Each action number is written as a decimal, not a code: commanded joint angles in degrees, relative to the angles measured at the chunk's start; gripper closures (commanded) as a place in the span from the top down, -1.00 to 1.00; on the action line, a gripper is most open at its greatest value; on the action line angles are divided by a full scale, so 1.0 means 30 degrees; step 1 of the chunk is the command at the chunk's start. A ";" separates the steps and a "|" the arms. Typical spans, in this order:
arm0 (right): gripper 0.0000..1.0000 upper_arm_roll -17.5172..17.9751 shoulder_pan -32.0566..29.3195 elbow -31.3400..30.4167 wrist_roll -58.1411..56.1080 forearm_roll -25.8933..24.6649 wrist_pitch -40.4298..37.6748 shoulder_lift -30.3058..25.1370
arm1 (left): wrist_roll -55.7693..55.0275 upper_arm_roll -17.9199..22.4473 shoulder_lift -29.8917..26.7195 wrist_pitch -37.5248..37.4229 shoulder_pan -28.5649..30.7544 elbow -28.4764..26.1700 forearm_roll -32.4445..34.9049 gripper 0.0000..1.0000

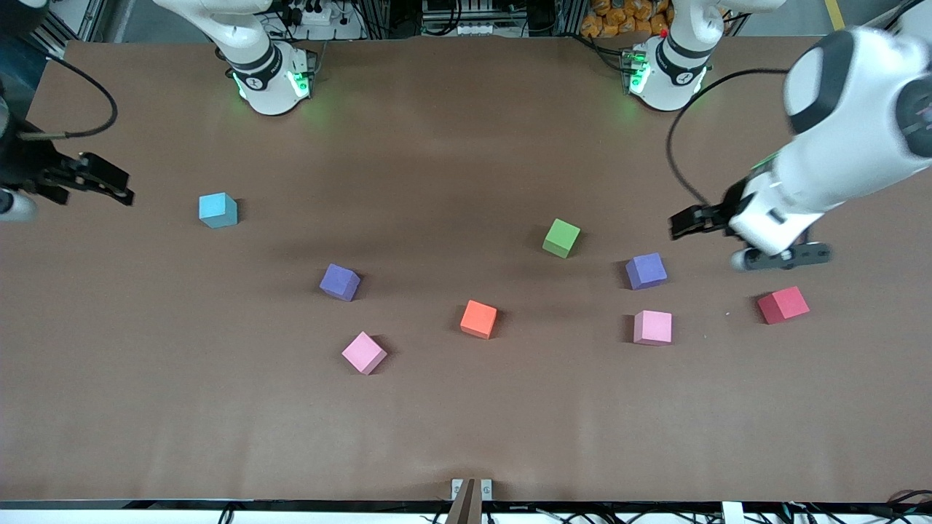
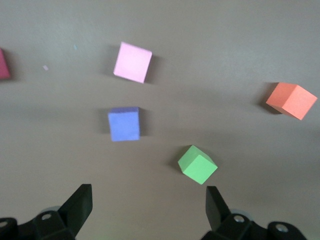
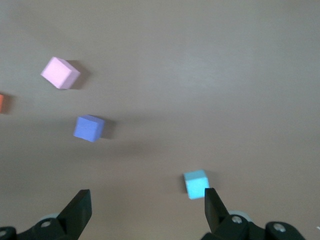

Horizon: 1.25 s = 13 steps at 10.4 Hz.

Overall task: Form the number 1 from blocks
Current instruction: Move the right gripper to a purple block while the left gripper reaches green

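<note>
Eight blocks lie scattered and apart on the worktop point(image 1: 451, 422): green block point(image 1: 561, 238) at about 1 o'clock from the orange cube point(image 1: 478, 319), purple blocks point(image 1: 646, 271) point(image 1: 339, 282) at 2 and 10, pink blocks point(image 1: 652, 327) point(image 1: 364, 353) at 3 and 8. Left gripper point(image 1: 688, 220) hangs wide, empty, near the green cube; right gripper point(image 1: 109, 182) wide, empty, near the blue cube point(image 1: 218, 210).

Cubes: 1 green point(image 1: 561, 238), 2 purple point(image 1: 340, 282) point(image 1: 646, 271), 2 pink point(image 1: 364, 353) point(image 1: 652, 327), lt-blue point(image 1: 218, 210), orange point(image 1: 478, 319), red point(image 1: 783, 304); table brown point(image 1: 466, 422).

Eight separate foam cubes flat on the table: green cube point(image 1: 561, 238) at 1 o'clock; purple cubes point(image 1: 646, 271) point(image 1: 340, 282); pink cubes point(image 1: 652, 327) point(image 1: 364, 353) at 4 and 8.
</note>
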 commanded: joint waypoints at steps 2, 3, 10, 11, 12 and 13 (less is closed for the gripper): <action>1.00 0.0094 0.1346 0.0348 0.1071 0.0522 0.2620 0.2716 | -0.5440 -0.0714 0.0935 0.1833 -0.1021 -0.1295 -0.1361 1.00; 1.00 0.0094 0.1786 0.0407 0.1860 0.0494 0.3413 0.3508 | -0.6237 -0.1213 0.1288 0.2796 -0.1050 -0.1876 -0.1740 1.00; 1.00 0.0036 0.4718 0.0263 1.3170 0.0757 0.5795 0.7819 | -1.4761 -0.2741 0.4246 0.8455 -0.2719 -0.4254 -0.1890 1.00; 1.00 0.0036 0.4807 -0.0319 1.3380 0.1134 0.5911 0.7938 | -1.5061 -0.2741 0.4483 0.8663 -0.2721 -0.4341 -0.1891 1.00; 1.00 0.0036 0.4808 -0.0905 1.3324 0.1921 0.6231 0.8172 | -1.5122 -0.2741 0.4601 0.8926 -0.2692 -0.4603 -0.1891 1.00; 1.00 0.0065 0.4779 -0.1259 1.3178 0.2248 0.6553 0.8435 | -1.5122 -0.2770 0.4602 0.9422 -0.2691 -0.5128 -0.1891 1.00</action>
